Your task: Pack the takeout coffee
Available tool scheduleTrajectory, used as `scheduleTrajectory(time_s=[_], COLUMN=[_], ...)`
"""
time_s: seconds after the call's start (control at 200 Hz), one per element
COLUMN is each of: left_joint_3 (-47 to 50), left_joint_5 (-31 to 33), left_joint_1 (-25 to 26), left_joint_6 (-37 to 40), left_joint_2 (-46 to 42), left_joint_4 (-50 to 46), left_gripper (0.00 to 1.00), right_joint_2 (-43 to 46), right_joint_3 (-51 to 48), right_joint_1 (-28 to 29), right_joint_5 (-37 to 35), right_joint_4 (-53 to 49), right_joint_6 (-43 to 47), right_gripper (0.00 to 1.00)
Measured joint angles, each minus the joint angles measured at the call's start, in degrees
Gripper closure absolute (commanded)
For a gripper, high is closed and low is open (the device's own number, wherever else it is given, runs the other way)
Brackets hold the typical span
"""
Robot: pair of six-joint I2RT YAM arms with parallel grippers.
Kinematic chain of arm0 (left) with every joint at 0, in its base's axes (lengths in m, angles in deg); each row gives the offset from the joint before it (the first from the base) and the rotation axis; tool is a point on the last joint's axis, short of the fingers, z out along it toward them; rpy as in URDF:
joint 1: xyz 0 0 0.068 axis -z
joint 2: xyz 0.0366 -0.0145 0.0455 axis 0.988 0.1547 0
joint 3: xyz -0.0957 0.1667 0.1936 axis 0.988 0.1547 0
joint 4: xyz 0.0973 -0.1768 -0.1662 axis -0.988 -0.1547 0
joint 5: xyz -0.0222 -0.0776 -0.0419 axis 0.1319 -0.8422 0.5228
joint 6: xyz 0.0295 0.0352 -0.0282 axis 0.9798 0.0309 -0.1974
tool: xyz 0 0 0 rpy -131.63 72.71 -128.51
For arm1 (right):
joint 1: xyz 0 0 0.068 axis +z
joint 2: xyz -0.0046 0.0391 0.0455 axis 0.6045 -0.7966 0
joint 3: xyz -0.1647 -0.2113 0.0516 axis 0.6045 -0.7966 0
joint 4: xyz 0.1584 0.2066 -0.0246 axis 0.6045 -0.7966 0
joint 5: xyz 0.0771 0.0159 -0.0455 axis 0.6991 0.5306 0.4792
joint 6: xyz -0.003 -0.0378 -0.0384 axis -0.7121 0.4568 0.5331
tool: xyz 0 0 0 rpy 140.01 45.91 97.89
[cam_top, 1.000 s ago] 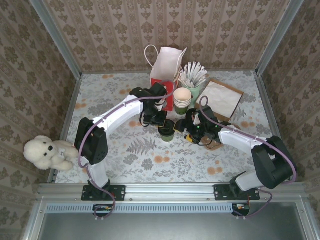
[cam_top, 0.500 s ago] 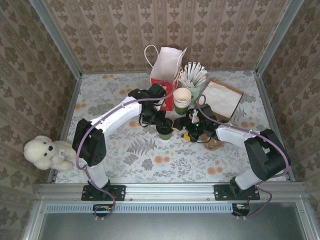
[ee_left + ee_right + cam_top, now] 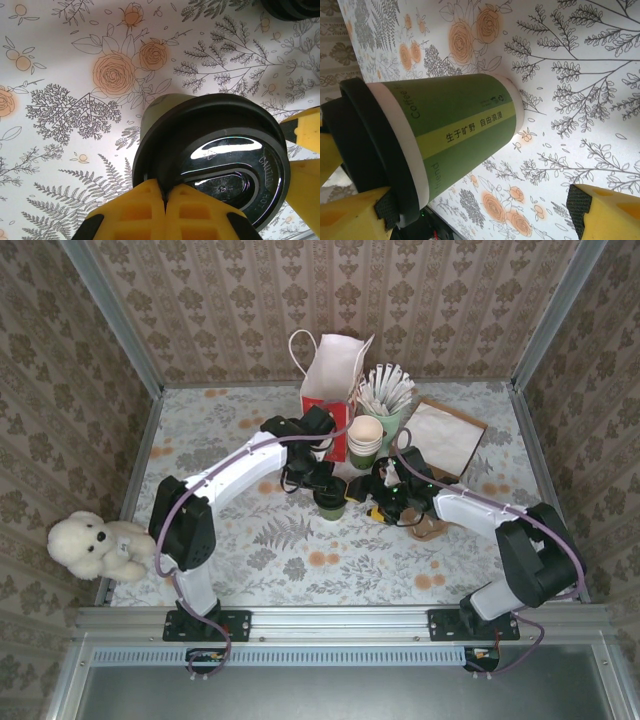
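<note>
I have the takeout coffee (image 3: 331, 504) upright on the surface (image 3: 260, 560), directly under my left claw (image 3: 324, 488), whose tips meet at the lid's near rim. My right claw (image 3: 373, 506) sits just right of the cup, one finger beside the lid. Behind the left claw stands the paper bag (image 3: 326, 380). Behind the right claw is the stack of lidless cups (image 3: 365, 438), with the holder of sticks (image 3: 386, 400) behind that. The flat paper sheets (image 3: 445, 435) lie to that claw's right rear. The teddy bear (image 3: 95, 545) lies well left of the left claw.

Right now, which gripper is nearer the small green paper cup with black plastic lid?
Left. The left gripper, shut, sits on the rim of the black lid; right gripper, open, is beside the green paper cup.
</note>
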Motion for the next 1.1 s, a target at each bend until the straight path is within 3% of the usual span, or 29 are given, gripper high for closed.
scheduleTrajectory(time_s=[0.085, 0.54, 1.1], left_joint_3=[-0.5, -3.52, -5.92], left_joint_5=[0.42, 0.48, -0.52], left_joint_1=[0.22, 1.38, 1.7], left_joint_6=[1.68, 9.35, 11.89], left_joint_2=[0.26, 1.88, 3.85], left_joint_4=[-0.59, -4.85, -6.08], left_gripper=[1.0, 1.0, 1.0], right_joint_2=[0.81, 3.85, 0.0], right_joint_3=[0.98, 3.32, 4.37], right_joint_1=[-0.11, -0.76, -2.01], right_joint_5=[0.02, -1.33, -1.86], right_joint_4=[-2.08, -5.99, -7.06], right_joint_6=[1.66, 5.07, 1.97], right_gripper=[0.0, 0.0, 0.02])
